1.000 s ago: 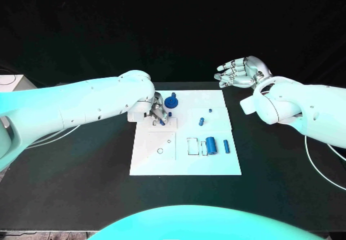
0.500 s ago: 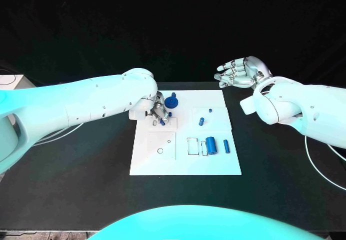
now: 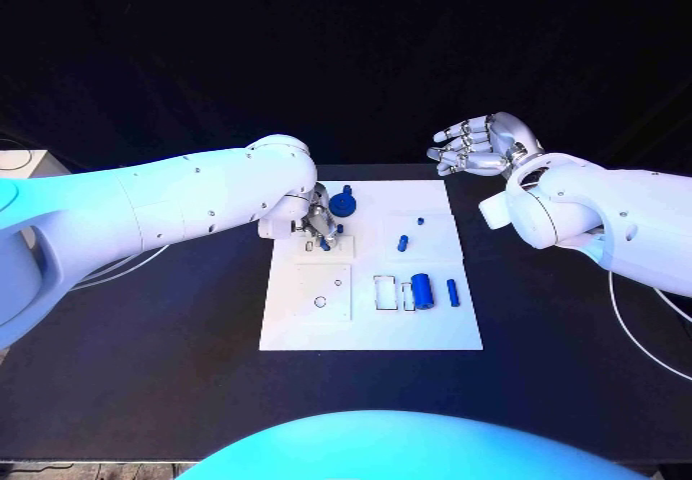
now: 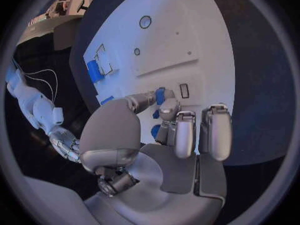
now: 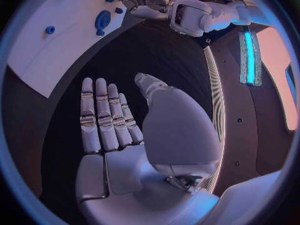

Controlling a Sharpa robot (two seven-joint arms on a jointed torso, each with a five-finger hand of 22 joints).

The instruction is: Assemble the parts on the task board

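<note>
The white task board lies in the middle of the table. My left hand is low over its far left corner and pinches a small blue part between thumb and fingers; the same blue part shows at the fingertips in the left wrist view. A round blue knob stands just beside that hand. A short blue piece, a thick blue cylinder and a slim blue pin lie further right. My right hand is raised beyond the far right corner, fingers side by side, palm empty.
Near the cylinder are white rectangular slots. On the board's left half are a small ring and a hole. Black table surrounds the board on every side. White cables trail at the right edge.
My left arm has swung slightly forward while its hand stays at the same spot on the board with the blue part. The right hand has not moved.
</note>
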